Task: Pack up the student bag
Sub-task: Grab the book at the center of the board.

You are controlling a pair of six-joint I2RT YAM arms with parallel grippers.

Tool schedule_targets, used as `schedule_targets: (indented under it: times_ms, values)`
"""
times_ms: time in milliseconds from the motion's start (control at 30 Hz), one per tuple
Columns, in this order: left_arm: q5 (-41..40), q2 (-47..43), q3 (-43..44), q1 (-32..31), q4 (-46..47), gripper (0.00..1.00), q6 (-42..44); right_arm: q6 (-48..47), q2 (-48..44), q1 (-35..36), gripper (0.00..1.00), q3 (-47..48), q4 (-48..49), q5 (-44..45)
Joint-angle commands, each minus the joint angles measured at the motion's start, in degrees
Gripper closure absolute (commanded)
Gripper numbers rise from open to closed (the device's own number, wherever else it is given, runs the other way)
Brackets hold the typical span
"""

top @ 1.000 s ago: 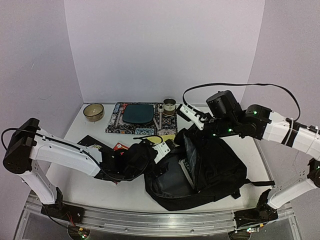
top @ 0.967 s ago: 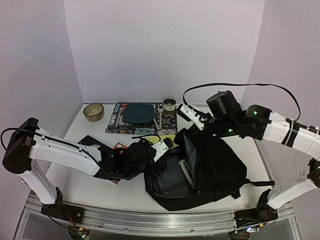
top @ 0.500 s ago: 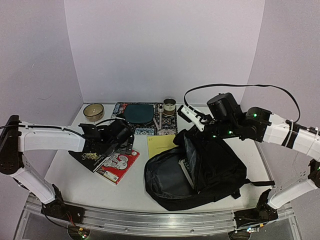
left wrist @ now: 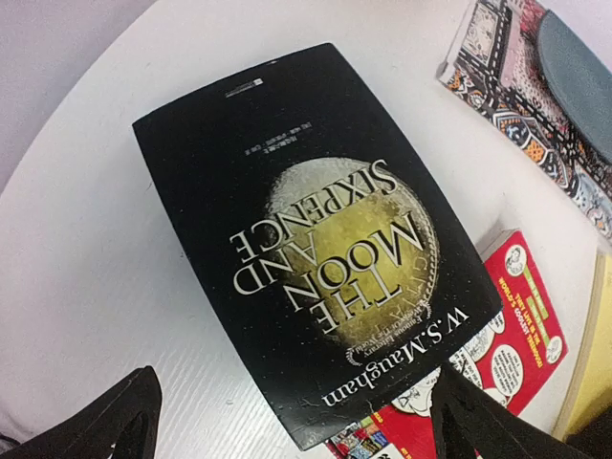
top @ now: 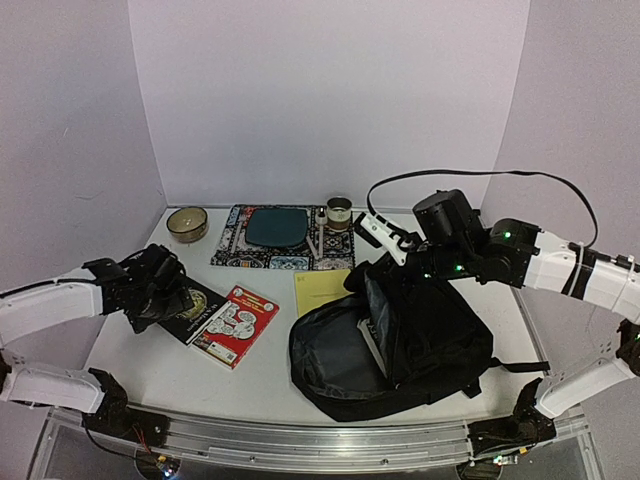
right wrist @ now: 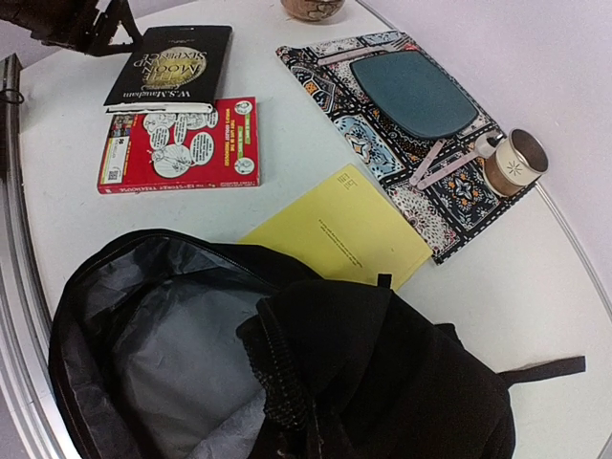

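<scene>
- Under the right gripper [top: 363, 265], the student bag [top: 420, 350] lies on the table [top: 150, 370], its main compartment unzipped and gaping. The fingers are clamped on its raised upper rim.
- Just beyond those fingers, a yellow notebook [top: 322, 292] lies flat against the bag's edge.
- Below the left gripper [top: 150, 292], between its widely spread fingers [left wrist: 124, 426], a black paperback, "The Moon and Sixpence" [left wrist: 316, 239], rests ungripped.
- Bagward of it, a red cartoon-covered book [top: 235, 325] has a corner under the paperback.
- Far beyond both grippers sit a patterned mat [top: 232, 250], teal pad [top: 275, 228], cup [top: 339, 211] and bowl [top: 187, 222].
</scene>
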Motion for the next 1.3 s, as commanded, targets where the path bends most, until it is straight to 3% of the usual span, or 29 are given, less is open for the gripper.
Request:
schedule_targets:
  times_ms: [0, 333, 600, 900, 1267]
  values:
    - [10.13, -9.39, -7.47, 5.6, 6.29, 0.01, -4.11, 0.62, -0.87, -0.06, 1.0, -0.46, 2.52, -0.47]
    - [27.3, -17.64, -22.73, 17.02, 21.89, 0.01, -9.17, 0.62, -1.27, -0.05, 1.0, -0.18, 2.92, -0.47]
    - [31.6, -22.85, -31.67, 19.29, 32.14, 0.03, -16.33, 0.71, -2.16, -0.04, 1.0, -0.75, 2.93, -0.47]
    - [36.77, -18.92, -40.44, 19.72, 50.12, 0.13, -25.33, 0.71, -2.01, 0.01, 1.0, -0.84, 3.06, -0.43]
    - [33.38, -23.09, -44.78, 19.69, 51.33, 0.27, -31.85, 0.51, -1.74, 0.01, 1.0, -0.48, 3.26, -0.46]
